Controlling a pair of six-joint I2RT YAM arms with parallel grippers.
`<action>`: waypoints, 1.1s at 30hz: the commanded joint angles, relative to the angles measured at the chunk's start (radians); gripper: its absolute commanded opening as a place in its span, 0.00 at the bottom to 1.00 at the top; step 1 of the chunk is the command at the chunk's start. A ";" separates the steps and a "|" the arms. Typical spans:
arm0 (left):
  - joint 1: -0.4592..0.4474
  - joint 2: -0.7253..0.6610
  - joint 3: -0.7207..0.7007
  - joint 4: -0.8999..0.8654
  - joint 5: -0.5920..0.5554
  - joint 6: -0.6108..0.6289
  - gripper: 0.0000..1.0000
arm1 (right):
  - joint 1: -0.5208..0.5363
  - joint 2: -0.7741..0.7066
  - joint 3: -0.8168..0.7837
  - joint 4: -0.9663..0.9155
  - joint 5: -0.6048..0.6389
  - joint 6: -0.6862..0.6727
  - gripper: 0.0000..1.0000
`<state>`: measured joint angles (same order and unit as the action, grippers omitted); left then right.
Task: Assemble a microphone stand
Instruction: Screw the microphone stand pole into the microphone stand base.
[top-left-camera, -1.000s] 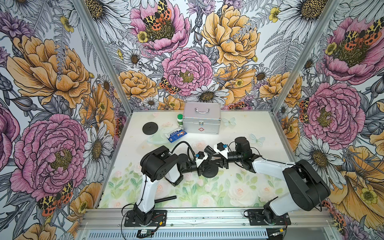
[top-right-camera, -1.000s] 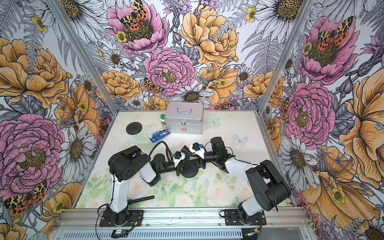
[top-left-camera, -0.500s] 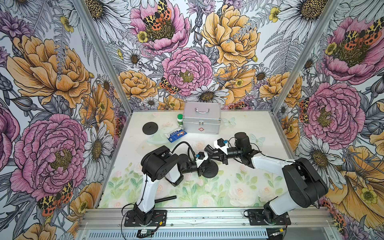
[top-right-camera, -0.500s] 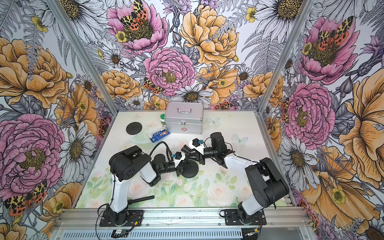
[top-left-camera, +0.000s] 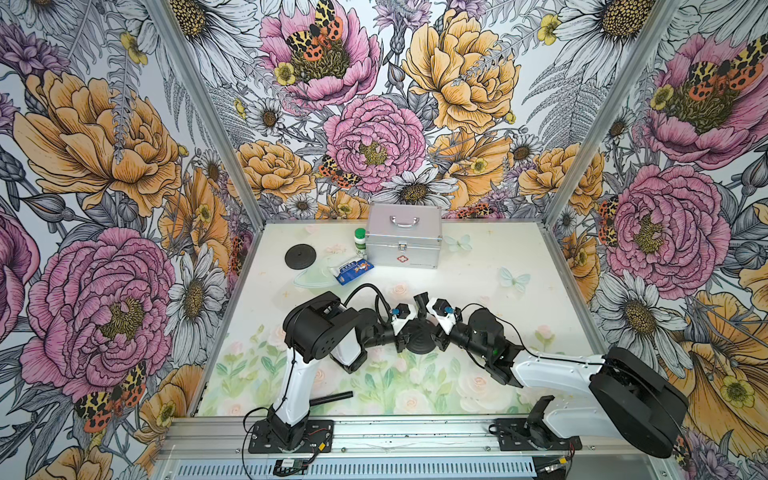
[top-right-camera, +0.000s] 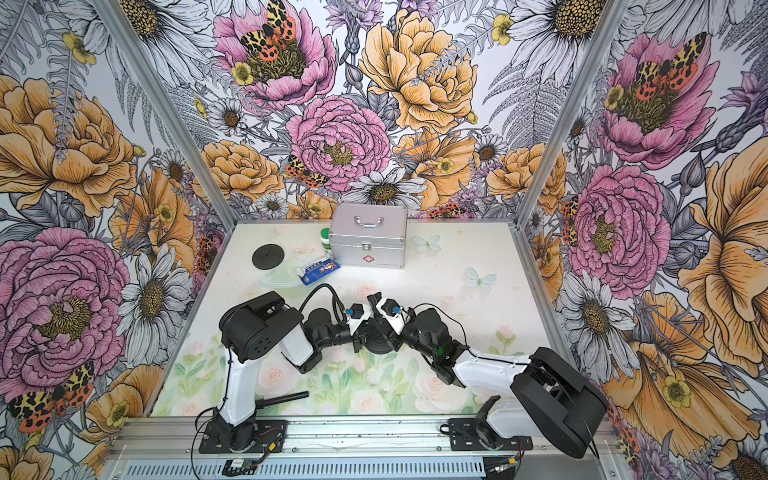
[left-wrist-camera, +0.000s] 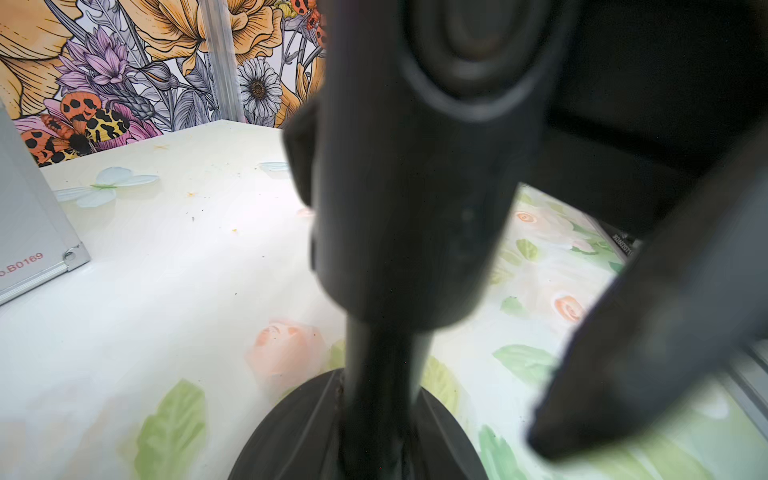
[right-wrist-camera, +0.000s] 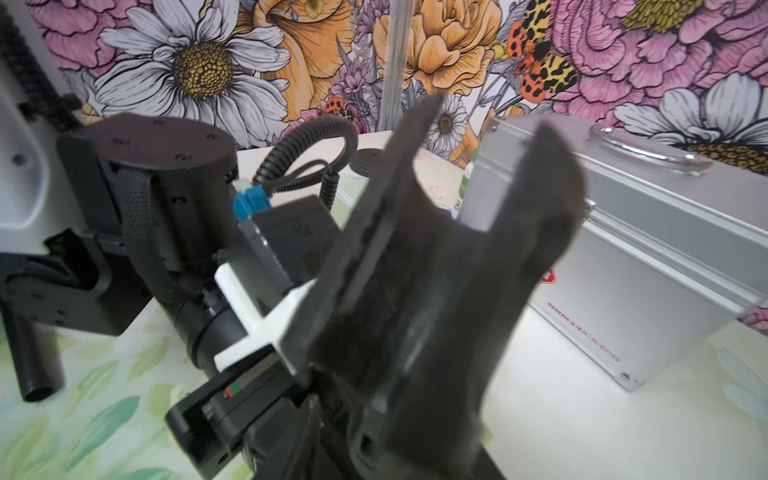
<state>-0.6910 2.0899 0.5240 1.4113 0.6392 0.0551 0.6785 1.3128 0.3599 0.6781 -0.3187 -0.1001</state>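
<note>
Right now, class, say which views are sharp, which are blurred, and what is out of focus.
Both top views: sharp, evenly lit. Left wrist view: near black pole blurred, table clearer. Right wrist view: black clip blurred, silver case sharper.

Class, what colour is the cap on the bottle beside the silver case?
Green cap, clearest in a top view.

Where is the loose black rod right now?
In both top views the black rod lies flat near the table's front edge on the robot's left side, poking out from behind the left arm's white link.
</note>
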 joint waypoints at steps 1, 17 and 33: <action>-0.015 0.024 0.005 0.001 0.005 0.019 0.22 | -0.114 0.016 0.049 -0.092 -0.467 -0.111 0.46; -0.018 0.039 0.022 0.000 0.037 0.027 0.23 | -0.283 0.242 0.382 -0.485 -0.788 -0.308 0.16; -0.003 0.050 0.014 0.001 0.014 0.023 0.24 | 0.042 0.074 -0.028 0.081 0.150 0.023 0.17</action>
<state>-0.6907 2.1185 0.5377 1.4124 0.6449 0.0551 0.7216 1.3567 0.3302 0.8513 -0.2134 -0.0399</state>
